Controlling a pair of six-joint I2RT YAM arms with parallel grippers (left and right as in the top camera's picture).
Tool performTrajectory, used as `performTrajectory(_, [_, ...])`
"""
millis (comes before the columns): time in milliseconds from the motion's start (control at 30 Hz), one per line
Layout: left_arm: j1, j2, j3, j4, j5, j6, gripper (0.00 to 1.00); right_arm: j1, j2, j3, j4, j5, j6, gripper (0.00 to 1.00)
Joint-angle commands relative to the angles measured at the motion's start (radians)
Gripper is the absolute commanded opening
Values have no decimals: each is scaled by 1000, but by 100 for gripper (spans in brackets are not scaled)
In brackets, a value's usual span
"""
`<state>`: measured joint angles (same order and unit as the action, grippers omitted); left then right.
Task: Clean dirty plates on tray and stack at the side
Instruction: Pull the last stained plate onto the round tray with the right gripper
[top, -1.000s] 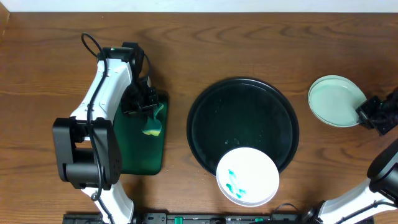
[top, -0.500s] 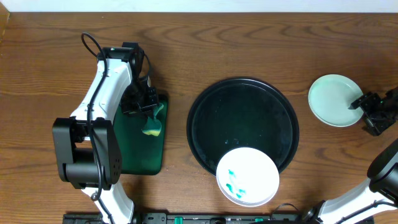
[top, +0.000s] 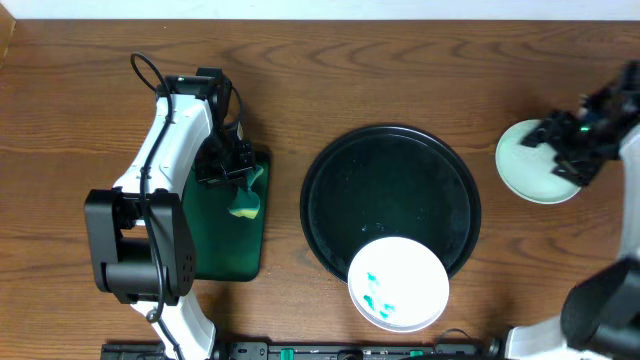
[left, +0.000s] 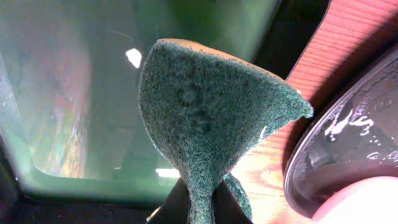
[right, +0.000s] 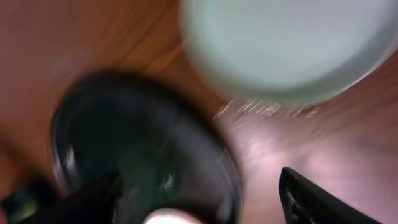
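A white plate (top: 397, 283) with teal smears rests on the front rim of the round black tray (top: 340, 190), partly overhanging it. A clean pale mint plate (top: 525, 165) lies on the wood to the right of the tray. My right gripper (top: 552, 150) hovers open over that plate's right part, holding nothing. The right wrist view is blurred and shows the mint plate (right: 286, 43), the tray (right: 143, 143) and both fingers (right: 317, 199). My left gripper (top: 238, 178) is shut on a green-and-yellow sponge (top: 247, 200); the scouring side of the sponge (left: 205, 112) fills the left wrist view.
A dark green rectangular tray (top: 225, 245) lies left of the black tray, under the sponge. The left arm's base (top: 238, 351) stands beside it. In the left wrist view, the black tray's rim (left: 311, 162) shows at the right.
My right gripper opened and let go of the mint plate, then swung up and left over it. The plate now lies flat on the table. The left arm has not moved.
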<state>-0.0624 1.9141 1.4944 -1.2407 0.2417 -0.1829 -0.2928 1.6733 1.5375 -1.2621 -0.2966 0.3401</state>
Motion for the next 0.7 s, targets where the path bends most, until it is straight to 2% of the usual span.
performTrajectory(0, [2, -6, -6, -3, 13, 7, 7, 113, -22, -3, -66, -21, -23, 77])
performTrajectory(300, [2, -6, -6, -3, 13, 11, 8, 351, -92, -177, -112, 61, 84, 75])
performTrajectory(533, [2, -6, -6, -3, 13, 11, 7, 501, -259, -364, -85, 116, 229, 72])
performTrajectory(667, [2, -6, -6, -3, 13, 11, 7, 558, -354, -450, -88, 112, 294, 67])
